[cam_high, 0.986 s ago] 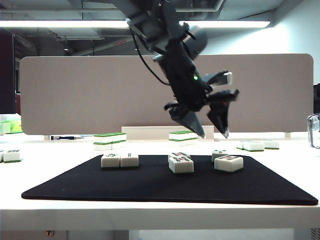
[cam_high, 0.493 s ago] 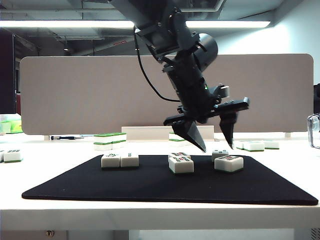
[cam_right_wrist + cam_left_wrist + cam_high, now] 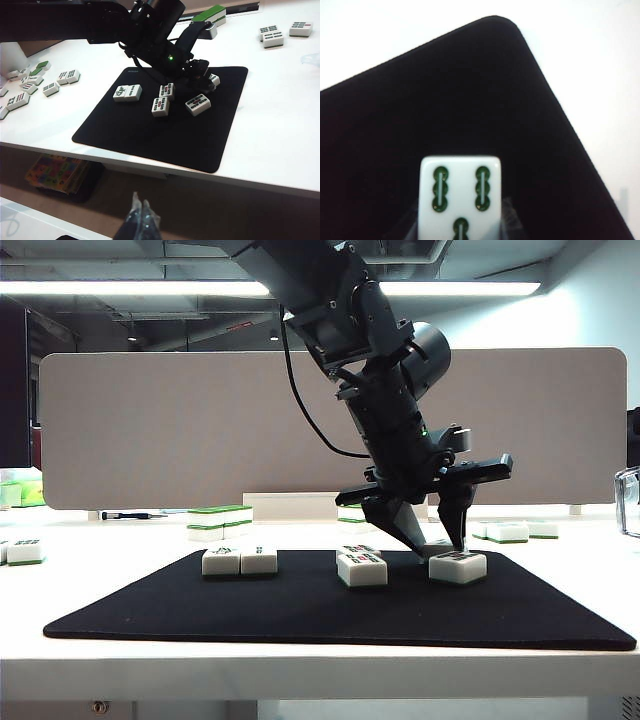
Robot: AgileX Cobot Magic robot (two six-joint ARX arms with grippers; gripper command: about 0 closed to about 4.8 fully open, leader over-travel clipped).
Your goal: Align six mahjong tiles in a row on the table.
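**While left gripper straddles the far-right tile: lowered since a second ago**

Counted: six mahjong tiles (image 3: 159,106) on black mat (image 3: 150,135) on table (image 3: 280,125): a pair, two centre, two right. Loose tiles (image 3: 30,90) lying off the mat. Left gripper (image 3: 437,540) hiding rear-right tile (image 3: 460,195); fingers flanking it, contact unclear. Down from above the mat. Right gripper (image 3: 139,212) pressed together, out in front of table edge, above table height.
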